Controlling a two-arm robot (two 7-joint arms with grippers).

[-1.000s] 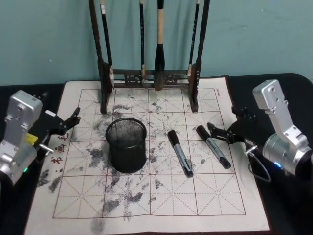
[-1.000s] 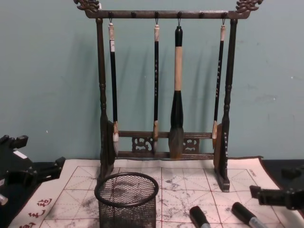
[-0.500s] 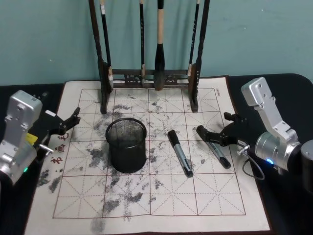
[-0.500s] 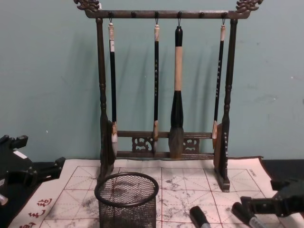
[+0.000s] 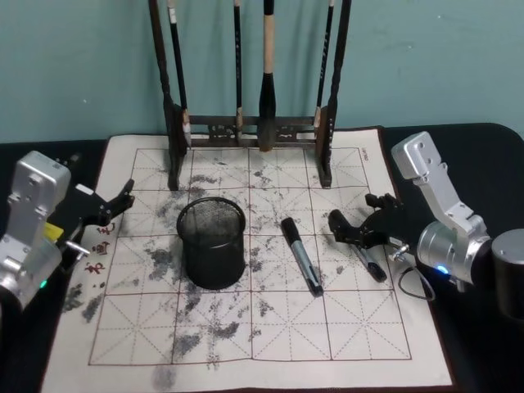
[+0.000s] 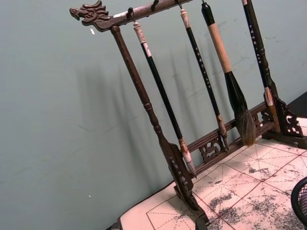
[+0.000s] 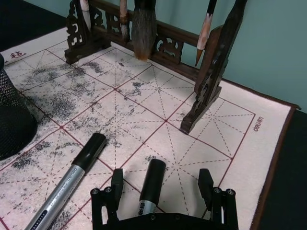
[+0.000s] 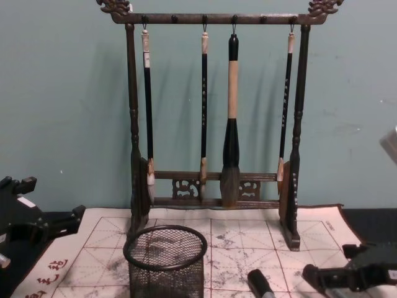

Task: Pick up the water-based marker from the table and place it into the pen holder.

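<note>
Right tool is wide open and low over the mat, its 2 fingers either side of the water-based marker cap, not touching. Pen holder stands well left, beyond a 2nd marker. Left tool sits open at the mat's left edge.

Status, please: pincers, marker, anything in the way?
Right pincer open, straddling the right marker. Left pincer open, parked at left edge of mat. Marker flat, not gripped. Second marker lies between it and the cup.
</note>
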